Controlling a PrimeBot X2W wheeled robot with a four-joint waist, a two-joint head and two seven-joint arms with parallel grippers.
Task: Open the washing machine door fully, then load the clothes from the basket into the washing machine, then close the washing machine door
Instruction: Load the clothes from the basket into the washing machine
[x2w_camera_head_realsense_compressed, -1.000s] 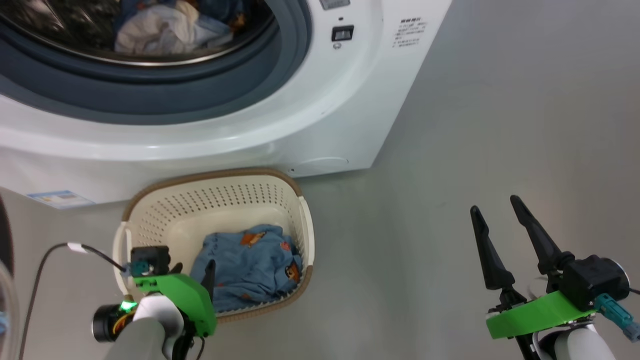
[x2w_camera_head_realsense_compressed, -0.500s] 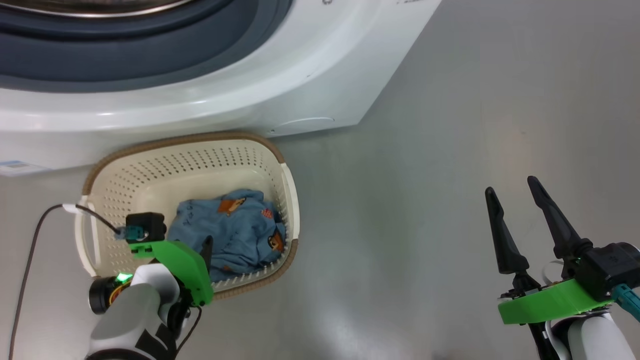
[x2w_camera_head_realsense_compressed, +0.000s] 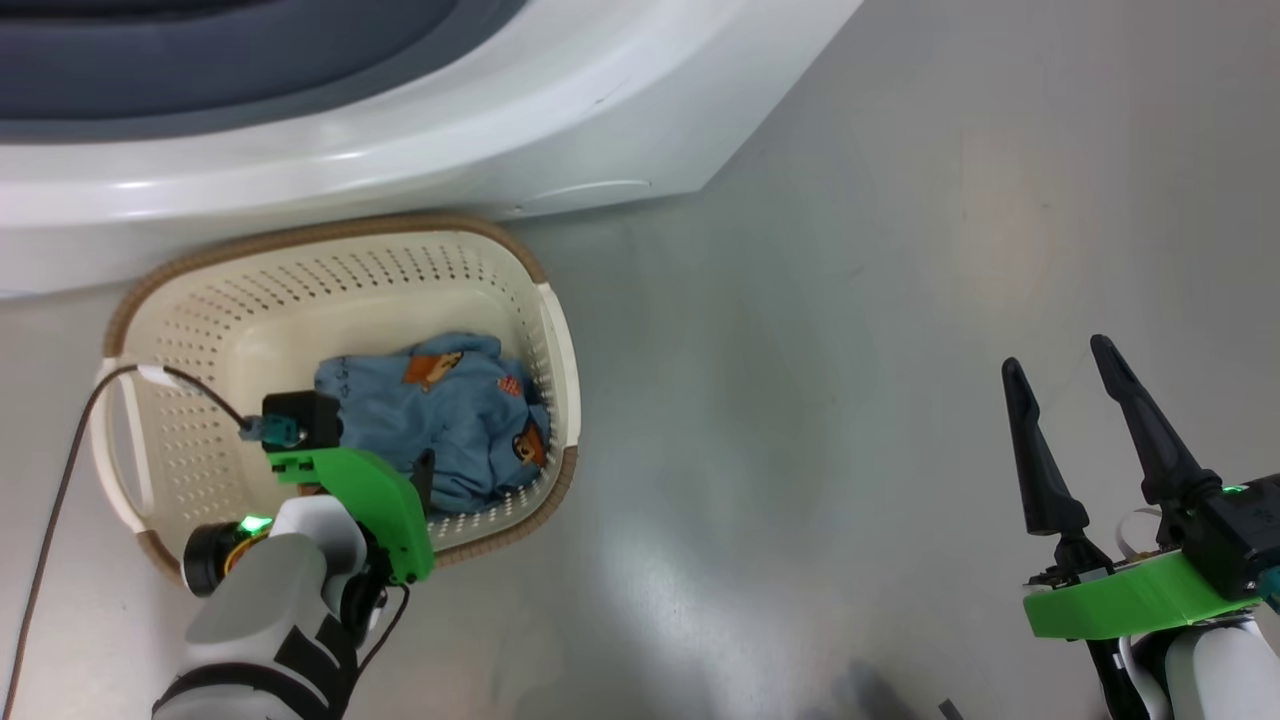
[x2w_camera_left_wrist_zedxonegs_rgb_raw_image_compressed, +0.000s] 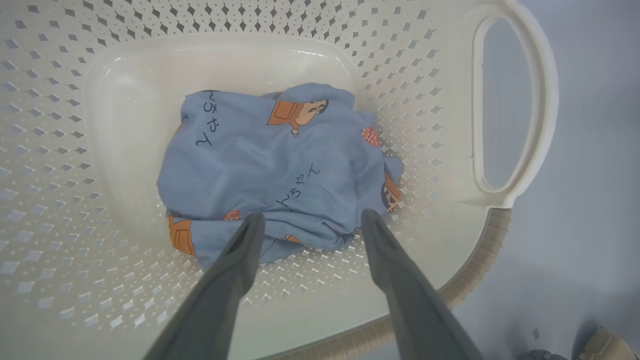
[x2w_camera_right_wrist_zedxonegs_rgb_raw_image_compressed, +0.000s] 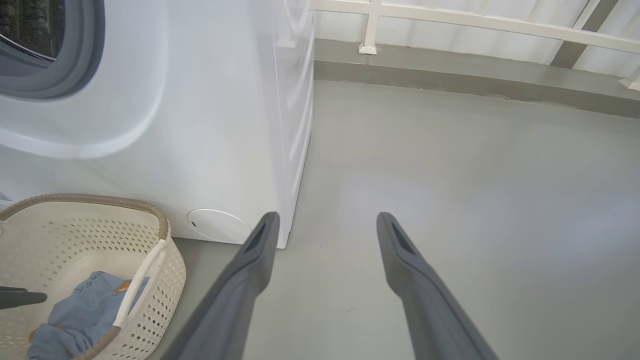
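The cream basket (x2w_camera_head_realsense_compressed: 330, 270) sits on the floor against the white washing machine (x2w_camera_head_realsense_compressed: 500, 130). Light blue clothes (x2w_camera_head_realsense_compressed: 440, 410) with orange figures lie crumpled in its right half. My left gripper (x2w_camera_left_wrist_zedxonegs_rgb_raw_image_compressed: 310, 217) hangs open inside the basket (x2w_camera_left_wrist_zedxonegs_rgb_raw_image_compressed: 425, 75), fingertips just above the near edge of the clothes (x2w_camera_left_wrist_zedxonegs_rgb_raw_image_compressed: 280, 165), nothing between them. In the head view one left finger (x2w_camera_head_realsense_compressed: 425, 475) shows under the green mount. My right gripper (x2w_camera_head_realsense_compressed: 1055, 353) stands open over bare floor far to the right, holding nothing; it (x2w_camera_right_wrist_zedxonegs_rgb_raw_image_compressed: 327, 216) points past the machine's corner (x2w_camera_right_wrist_zedxonegs_rgb_raw_image_compressed: 210, 125). The washing machine door is out of view.
A black cable (x2w_camera_head_realsense_compressed: 60, 480) runs from my left wrist across the basket's left handle. The blue-grey seal (x2w_camera_head_realsense_compressed: 200, 60) shows at the top edge. Grey floor (x2w_camera_right_wrist_zedxonegs_rgb_raw_image_compressed: 450, 175) stretches right of the machine to a white railing (x2w_camera_right_wrist_zedxonegs_rgb_raw_image_compressed: 450, 20).
The head camera has tilted down, so the drum has left the picture. My left gripper has moved further in over the basket toward the clothes. Both grippers stay open.
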